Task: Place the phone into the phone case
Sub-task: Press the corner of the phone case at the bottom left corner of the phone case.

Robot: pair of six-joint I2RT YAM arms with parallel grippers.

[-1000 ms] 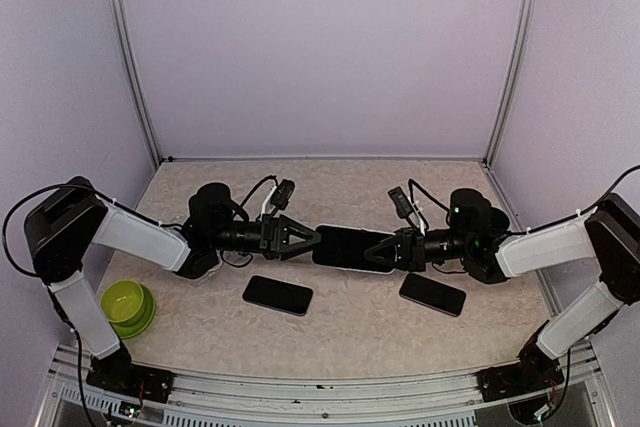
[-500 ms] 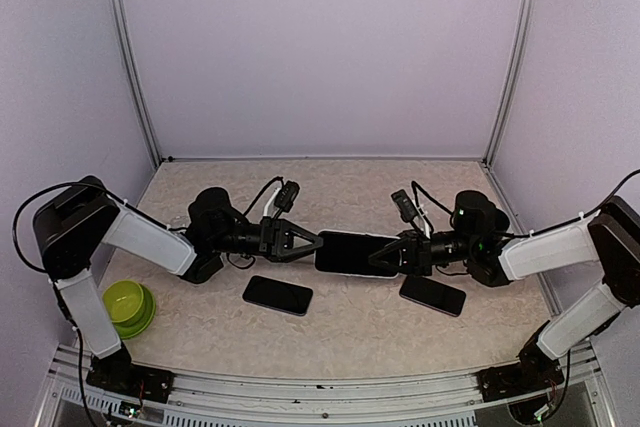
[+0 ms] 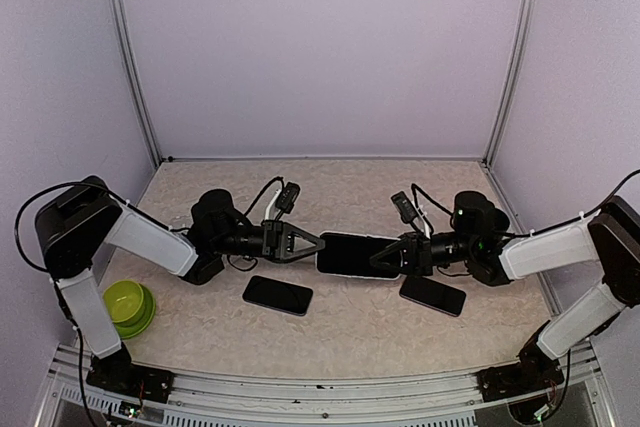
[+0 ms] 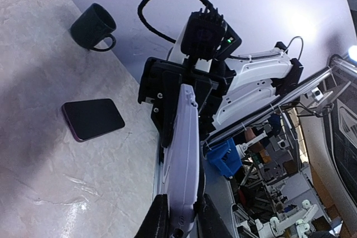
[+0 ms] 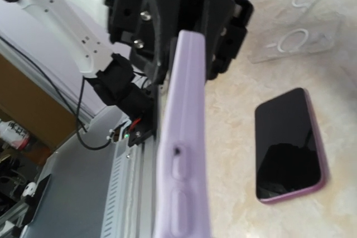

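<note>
1. Both pincers were closed on the phone case [image 5: 181, 137]. The left pincer [image 3: 312, 243] clamped its left end and the right pincer [image 3: 378, 258] its right end.
2. The phone case hung clear of the surface [image 3: 350, 347], stretched between the two pincers near the middle, roughly level, with its long side running left to right. Both wrist views showed it edge-on, lilac, with buttons along one side.
3. From above its upper face was dark, which suggested that the phone [image 3: 350, 252] already lay inside it. Whether every corner had seated could not be told.
4. By that reading the task looked close to finished. What seemed left was to press home any raised edge, check the fit and set the cased phone down.
5. Each arm reached inward from its outer base with the forearm low and nearly horizontal. The two wrists faced each other along one line.
6. Farther out, a spare phone [image 3: 278, 294] lay flat in front of the left pincer, and another phone [image 3: 432, 294] lay just beside the right wrist.
7. A clear case [image 5: 301, 32] lay on the surface in the right wrist view. A green bowl [image 3: 128, 305] sat near the left arm's base, and a dark mug [image 4: 95, 24] stood well apart, by the wall.
</note>
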